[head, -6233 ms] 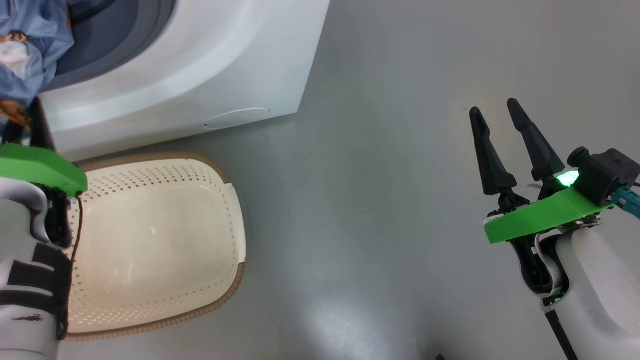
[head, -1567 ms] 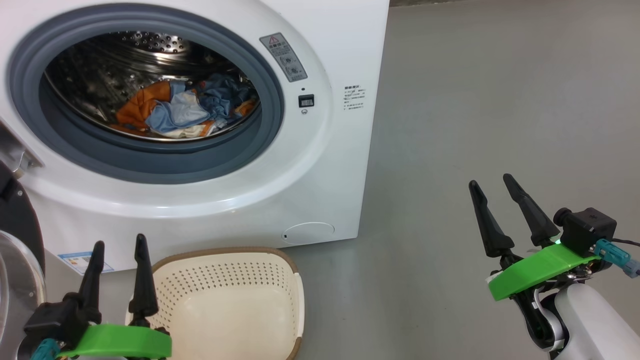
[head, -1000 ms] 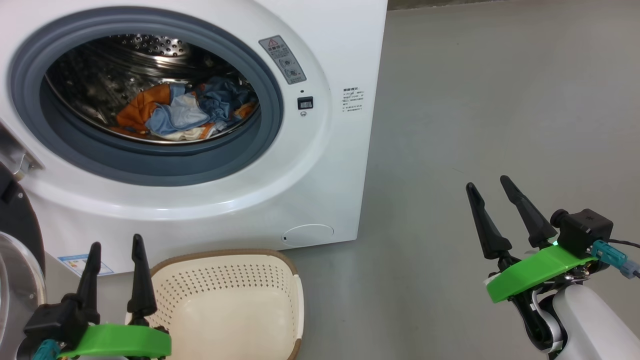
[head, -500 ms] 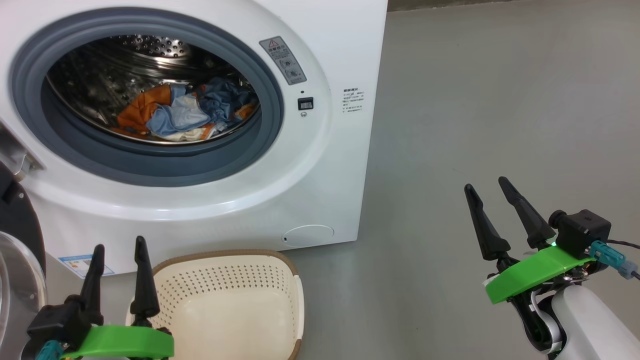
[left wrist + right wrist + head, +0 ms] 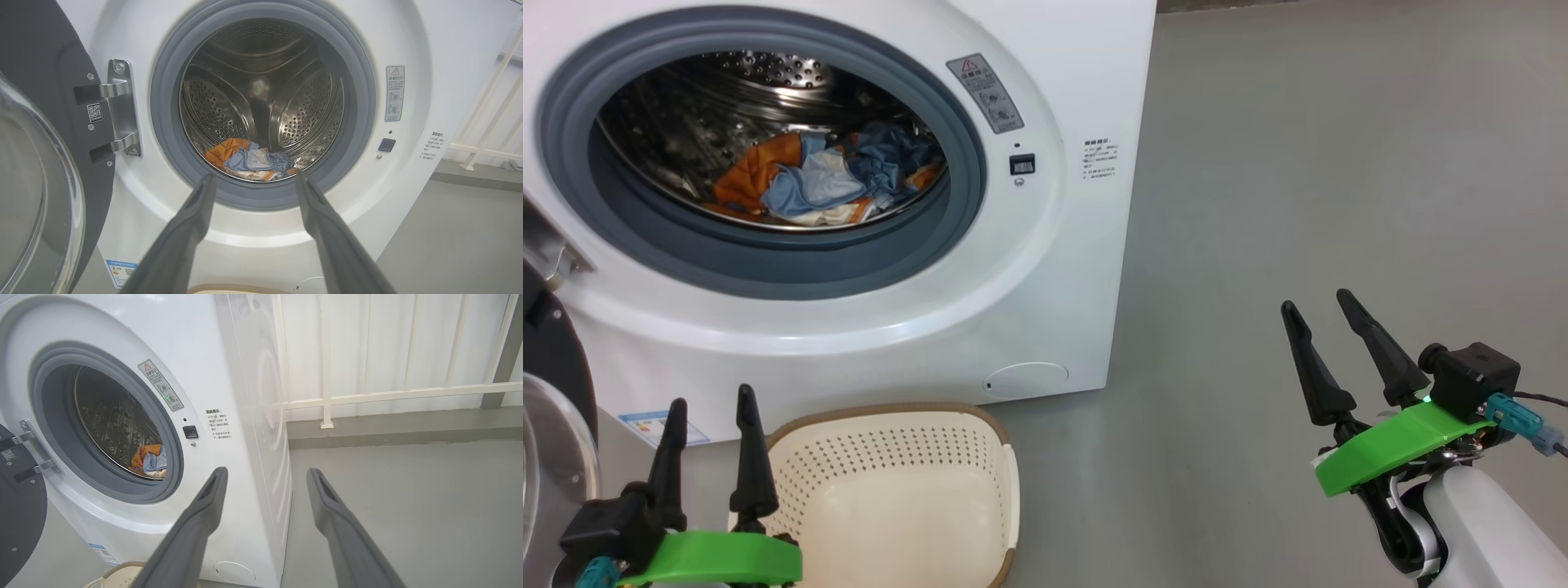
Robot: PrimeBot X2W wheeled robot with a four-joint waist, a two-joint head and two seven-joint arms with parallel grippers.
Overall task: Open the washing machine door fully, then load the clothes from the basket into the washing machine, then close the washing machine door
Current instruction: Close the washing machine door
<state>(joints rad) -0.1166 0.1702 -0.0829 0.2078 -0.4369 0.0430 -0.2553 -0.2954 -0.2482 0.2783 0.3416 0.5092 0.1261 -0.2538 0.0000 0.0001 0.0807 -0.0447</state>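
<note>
Both grippers are wide open and hold nothing now, the left gripper [image 5: 711,396] by the bare basket [image 5: 886,410], the right gripper [image 5: 1314,298] off to the side; the clothes [image 5: 817,180] have gone into the washer [image 5: 1045,269], so only the open door [image 5: 32,196] needs shutting.

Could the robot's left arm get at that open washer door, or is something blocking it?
Probably yes. The left gripper is open and empty, and the washing machine door stands open just to its left with nothing between them; the basket sits on its other side.
</note>
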